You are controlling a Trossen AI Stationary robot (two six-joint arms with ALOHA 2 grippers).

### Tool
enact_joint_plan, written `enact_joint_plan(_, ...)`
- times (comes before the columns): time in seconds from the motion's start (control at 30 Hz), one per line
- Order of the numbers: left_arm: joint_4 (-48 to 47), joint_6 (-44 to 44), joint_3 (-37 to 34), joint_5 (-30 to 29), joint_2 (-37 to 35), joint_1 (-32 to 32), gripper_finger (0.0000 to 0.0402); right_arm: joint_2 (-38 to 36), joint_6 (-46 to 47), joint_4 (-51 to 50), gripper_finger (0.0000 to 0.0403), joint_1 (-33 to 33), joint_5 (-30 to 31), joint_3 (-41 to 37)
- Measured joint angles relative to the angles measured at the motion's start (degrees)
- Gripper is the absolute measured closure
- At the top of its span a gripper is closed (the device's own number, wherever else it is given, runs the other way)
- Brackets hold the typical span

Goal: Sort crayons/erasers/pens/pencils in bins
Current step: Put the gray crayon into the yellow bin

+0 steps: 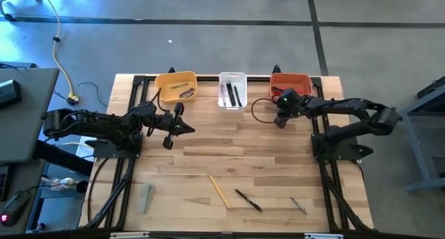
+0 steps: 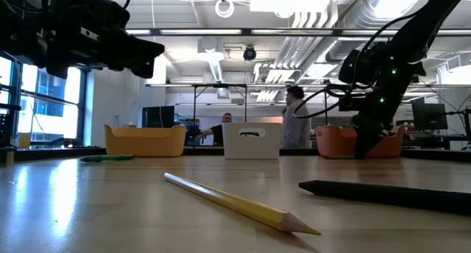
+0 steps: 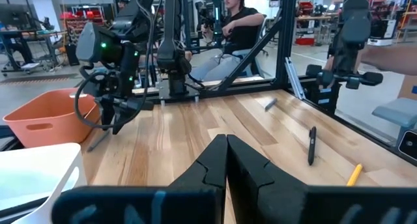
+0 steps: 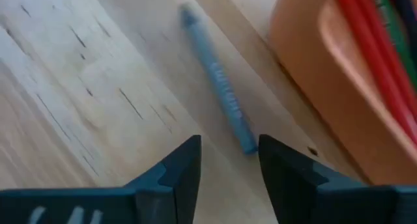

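Note:
A blue-grey crayon [image 4: 218, 81] lies flat on the table beside the red-orange bin [image 4: 306, 74]. My right gripper [image 4: 228, 149] hovers over it, open and pointing down, with the crayon's near end between the fingers and untouched. In the high view this gripper [image 1: 281, 119] is just in front of the red-orange bin [image 1: 290, 83]. The white bin [image 1: 232, 90] holds black pens. The yellow-orange bin [image 1: 175, 86] holds a few dark items. My left gripper [image 1: 188, 128] is shut and held above the table in front of the yellow-orange bin, holding nothing.
Near the front edge lie a yellow pencil [image 1: 220, 191], a black pen [image 1: 248, 200], a small grey stick [image 1: 298, 205] and a grey-green eraser [image 1: 145, 197]. Red and green sticks show inside the red-orange bin. People are in the room beyond the table.

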Motion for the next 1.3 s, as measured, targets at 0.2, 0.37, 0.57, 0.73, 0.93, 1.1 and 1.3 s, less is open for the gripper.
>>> enact_joint_plan(0.2,-0.1,0.0,0.0,0.0,0.0,0.0,0.0402,2.2,-0.4,2.7,0.0263,-0.2,-2.8,0.1)
enact_joint_plan(0.37,-0.2,0.0,0.0,0.0,0.0,0.0,0.0402,2.3,0.7,2.4,0.0305,-0.2,-5.2,0.2)
enact_joint_plan(0.57,-0.3,-0.1,0.0,0.0,0.0,0.0,0.0402,2.3,3.5,1.0,0.0358,0.7,-5.7,0.2)
enact_joint_plan(0.73,-1.4,-4.0,0.0,0.0,0.0,0.0,0.0401,2.2,8.1,-0.3,0.0367,4.0,-5.3,0.2)
enact_joint_plan(0.93,-1.2,-12.1,0.0,-2.5,0.0,0.0,0.0401,2.3,11.3,-0.5,0.0372,8.4,-3.8,0.2)
enact_joint_plan(1.1,-1.1,-20.2,0.0,-4.0,0.0,0.0,0.0401,0.7,14.9,0.1,0.0382,11.8,-2.7,-0.1)
enact_joint_plan(1.3,1.4,-26.0,0.0,-4.7,0.0,0.0,0.0377,-3.8,18.7,3.0,0.0384,17.5,-3.1,-0.3)
